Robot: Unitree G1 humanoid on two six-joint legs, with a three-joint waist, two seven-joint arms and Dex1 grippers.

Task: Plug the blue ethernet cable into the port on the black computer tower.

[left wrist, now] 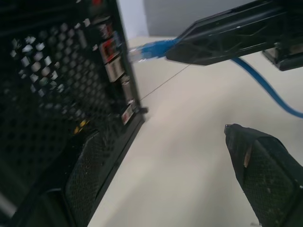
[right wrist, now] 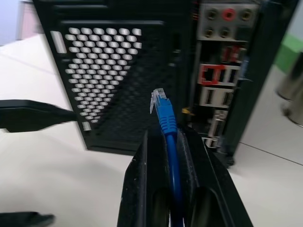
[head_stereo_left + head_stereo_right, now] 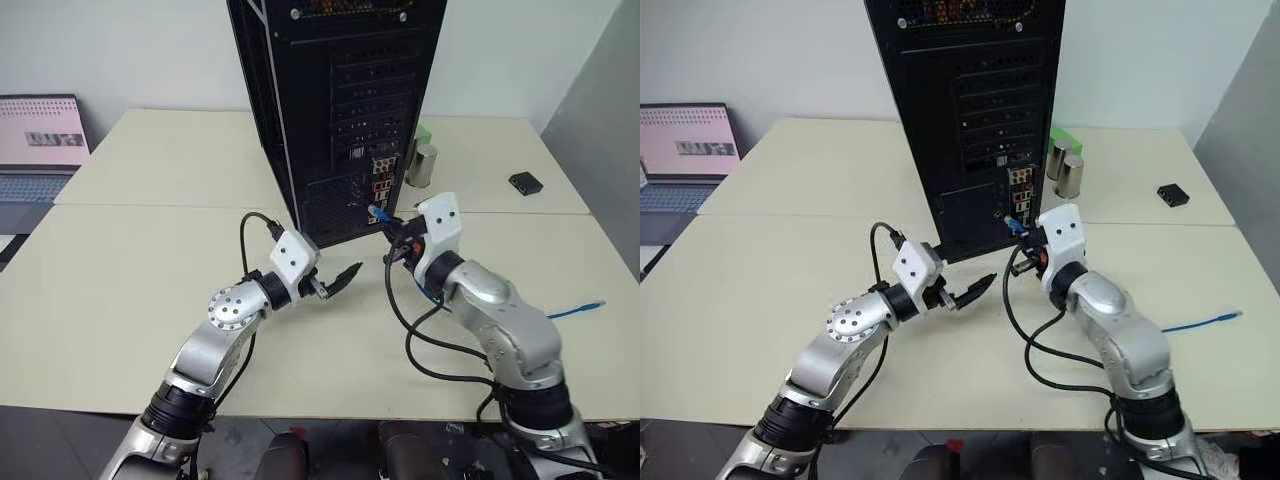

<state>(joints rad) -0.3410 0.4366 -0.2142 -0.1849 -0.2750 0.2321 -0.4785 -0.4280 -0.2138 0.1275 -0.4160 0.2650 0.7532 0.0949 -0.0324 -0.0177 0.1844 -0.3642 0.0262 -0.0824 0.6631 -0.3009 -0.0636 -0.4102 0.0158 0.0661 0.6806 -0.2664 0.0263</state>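
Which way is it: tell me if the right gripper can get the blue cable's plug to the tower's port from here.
Probably yes. The right gripper is shut on the blue ethernet cable, plug forward, facing the black computer tower. Nothing stands between plug and port; the open left gripper sits off to the side.

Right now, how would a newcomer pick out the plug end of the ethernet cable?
Find the black computer tower on the table. Beside its rear connector panel, the right gripper pinches the blue ethernet cable; unlike the black arm cables, it's bright blue with a clear tip.

The cream table carries the black computer tower, 2 metal cylinders and a small black box; a laptop is beyond its left edge.
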